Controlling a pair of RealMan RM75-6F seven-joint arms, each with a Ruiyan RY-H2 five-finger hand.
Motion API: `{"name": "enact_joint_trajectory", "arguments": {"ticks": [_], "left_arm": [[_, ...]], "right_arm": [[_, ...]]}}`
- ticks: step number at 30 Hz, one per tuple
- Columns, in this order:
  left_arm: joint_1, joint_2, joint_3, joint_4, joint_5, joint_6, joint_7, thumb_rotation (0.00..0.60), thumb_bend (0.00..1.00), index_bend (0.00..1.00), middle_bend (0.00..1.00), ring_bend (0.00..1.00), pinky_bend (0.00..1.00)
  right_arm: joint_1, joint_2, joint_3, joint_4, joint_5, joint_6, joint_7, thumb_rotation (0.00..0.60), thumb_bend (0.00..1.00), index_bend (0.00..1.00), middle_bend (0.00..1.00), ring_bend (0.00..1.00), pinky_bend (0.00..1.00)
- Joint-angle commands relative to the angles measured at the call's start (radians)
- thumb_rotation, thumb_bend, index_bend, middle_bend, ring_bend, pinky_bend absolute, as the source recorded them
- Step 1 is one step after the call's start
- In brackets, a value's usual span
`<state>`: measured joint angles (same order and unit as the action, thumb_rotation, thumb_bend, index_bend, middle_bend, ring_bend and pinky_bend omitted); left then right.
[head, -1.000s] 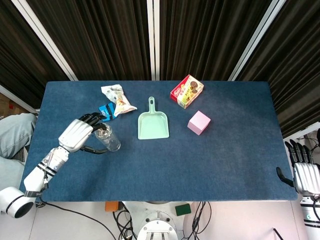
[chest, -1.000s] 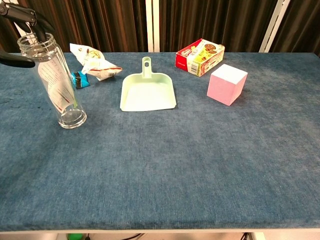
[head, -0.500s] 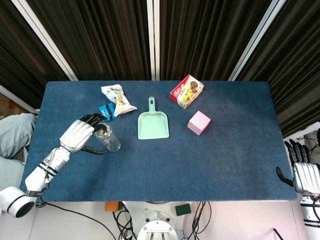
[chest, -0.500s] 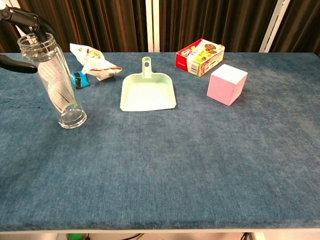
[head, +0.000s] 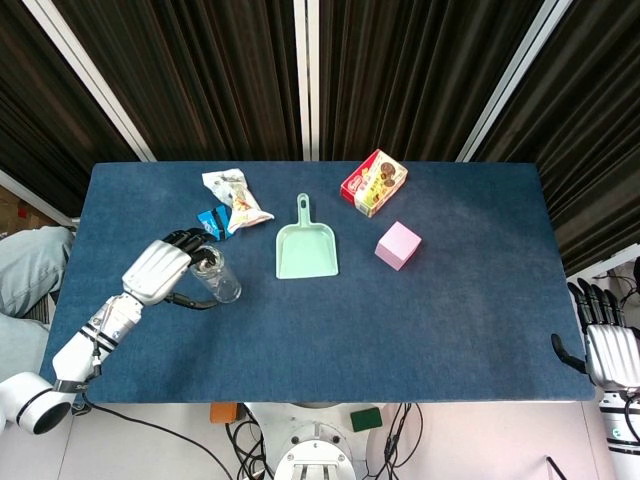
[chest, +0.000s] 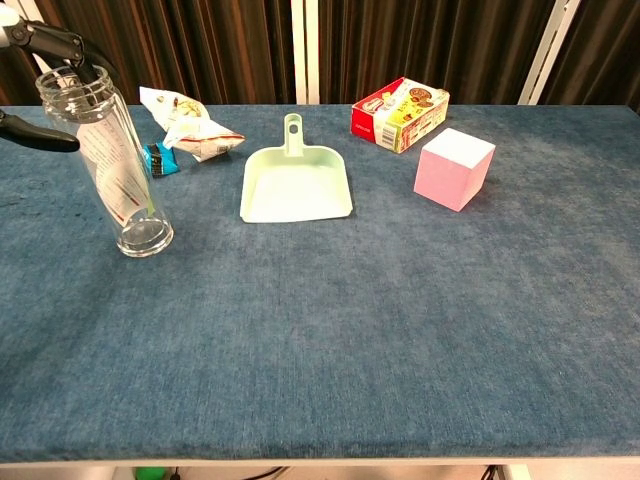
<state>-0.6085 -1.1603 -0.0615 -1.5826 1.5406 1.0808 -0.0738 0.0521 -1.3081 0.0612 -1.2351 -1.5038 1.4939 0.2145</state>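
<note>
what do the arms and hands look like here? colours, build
Left hand: silver-grey shell on the back, black fingers. Its arm is white and silver in segments, ending in a rounded white joint with a black band. Right hand: same silver back and black fingers, on a white wrist section.

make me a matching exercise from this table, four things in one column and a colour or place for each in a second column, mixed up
Things:
1. dustpan
2. cube
3. clear bottle
4. biscuit box

Colour or place:
a. pink, right of the dustpan
b. at the left robot hand, standing on the cloth
c. pale green, handle pointing to the far edge
d. red, at the back of the table behind the cube

Pairs: 1-c, 2-a, 3-b, 4-d
</note>
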Motion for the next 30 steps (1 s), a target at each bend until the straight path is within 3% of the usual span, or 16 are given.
{"name": "enact_joint_trajectory", "arguments": {"ticks": [1, 24, 30], "left_arm": [[-0.001, -0.001, 0.000, 0.000, 0.000, -0.001, 0.001, 0.276, 0.00, 0.40, 0.17, 0.11, 0.22], [0.007, 0.023, -0.014, -0.020, 0.005, 0.036, -0.008, 0.278, 0.00, 0.39, 0.17, 0.11, 0.22], [0.025, 0.042, -0.041, -0.039, 0.025, 0.117, -0.037, 0.310, 0.00, 0.36, 0.17, 0.11, 0.22]], "right_arm": [[0.000, 0.000, 0.000, 0.000, 0.000, 0.000, 0.000, 0.600, 0.33, 0.00, 0.00, 0.00, 0.00], [-0.001, -0.005, 0.000, 0.009, 0.001, 0.000, 0.007, 0.600, 0.33, 0.00, 0.00, 0.00, 0.00], [-0.002, -0.006, 0.000, 0.011, 0.002, 0.003, 0.012, 0.600, 0.33, 0.00, 0.00, 0.00, 0.00]]}}
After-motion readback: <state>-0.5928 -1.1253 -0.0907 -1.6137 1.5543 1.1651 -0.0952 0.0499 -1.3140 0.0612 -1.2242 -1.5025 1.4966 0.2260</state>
